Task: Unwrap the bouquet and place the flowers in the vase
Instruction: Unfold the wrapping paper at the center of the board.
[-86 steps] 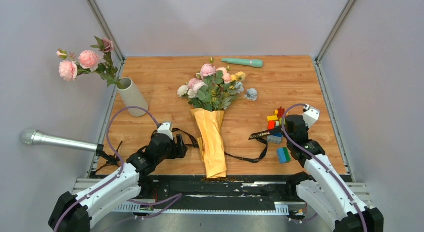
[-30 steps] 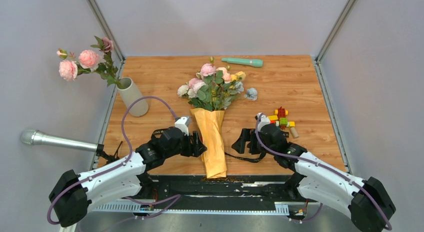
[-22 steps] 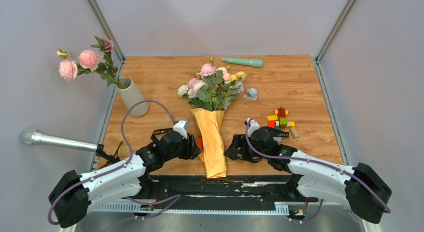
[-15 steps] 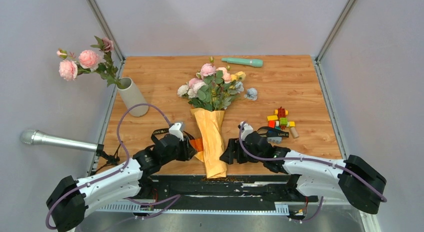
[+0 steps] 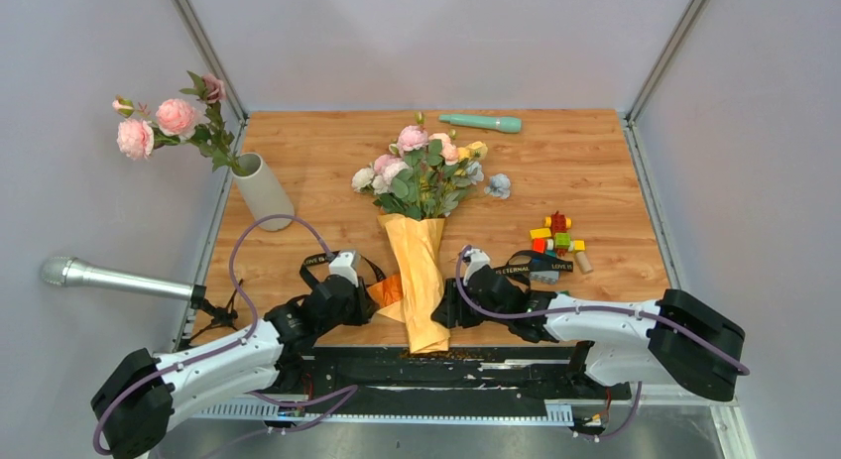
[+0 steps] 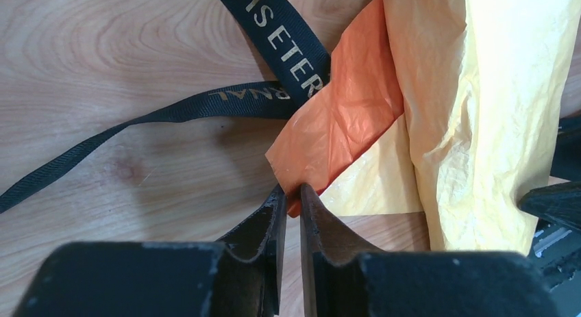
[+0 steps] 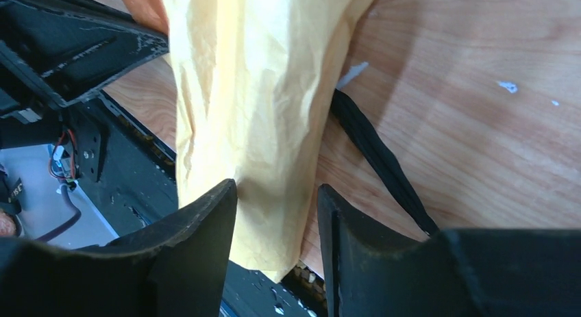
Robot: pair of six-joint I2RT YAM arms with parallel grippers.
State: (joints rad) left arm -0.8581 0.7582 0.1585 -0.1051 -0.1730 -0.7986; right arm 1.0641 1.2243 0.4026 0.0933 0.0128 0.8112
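Note:
The bouquet (image 5: 420,271) lies in the middle of the table in its crinkled orange-tan paper (image 7: 253,91), narrow end towards me. Its flowers (image 5: 421,172) fan out at the far end. The black strap (image 6: 288,50) lies loose on the wood on both sides. My left gripper (image 6: 293,194) is shut on the orange corner of the paper (image 6: 342,118) that sticks out to the left. My right gripper (image 7: 275,194) is open and straddles the paper's lower right edge; its left finger (image 7: 212,214) lies against the paper. The off-white vase (image 5: 263,191) stands tilted at the far left with pink flowers (image 5: 169,117) in it.
Small coloured toy blocks (image 5: 557,236) lie to the right of the bouquet. A teal stick (image 5: 481,123) lies at the far edge. A grey metal tube (image 5: 109,278) juts in from the left. The table's near edge and a black rail (image 5: 496,365) lie just below the paper's tip.
Both arms have moved inward to the paper's lower end. The left jaws have closed on the orange corner. The right jaws have opened around the paper's right edge.

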